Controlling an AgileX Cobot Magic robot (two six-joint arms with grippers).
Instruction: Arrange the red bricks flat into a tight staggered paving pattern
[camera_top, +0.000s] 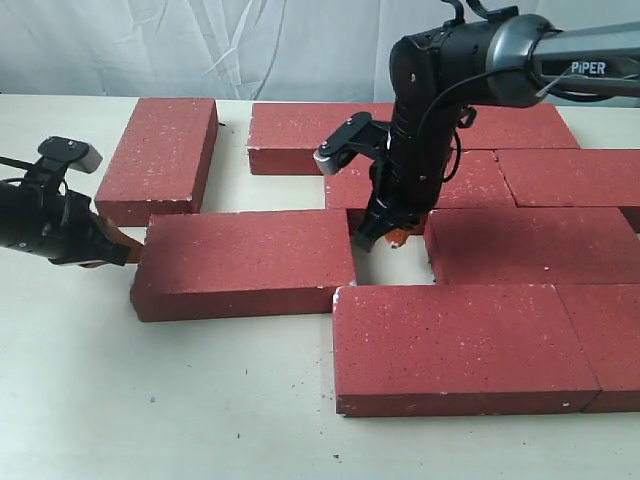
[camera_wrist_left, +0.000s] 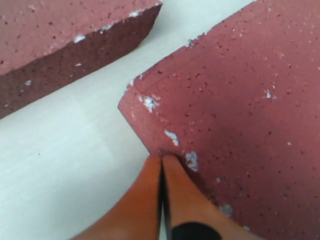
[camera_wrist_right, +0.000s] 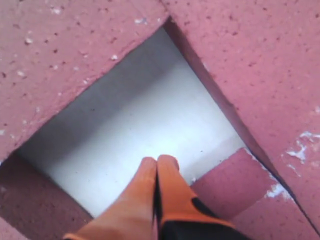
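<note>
— Fingers (camera_wrist_left: 142, 200) of the left gripper (camera_wrist_left: 162, 161) are clenched on nothing, tips touching the left end corner of the loose brick (camera_top: 245, 262). Risk?
— A shove at a corner could swing that brick rather than slide it, so it wedges against the front brick (camera_top: 465, 345) just right of it.
— And the gap (camera_top: 392, 262) off its right end?
— The right gripper (camera_top: 390, 238) hangs in it, fingers pinched together, empty. A closing brick could trap those tips against the next brick (camera_top: 530, 245).
— The rest?
— Other bricks lie flat behind and right of the loose brick; the angled one (camera_top: 160, 155), behind-left, isn't squared in yet.
</note>
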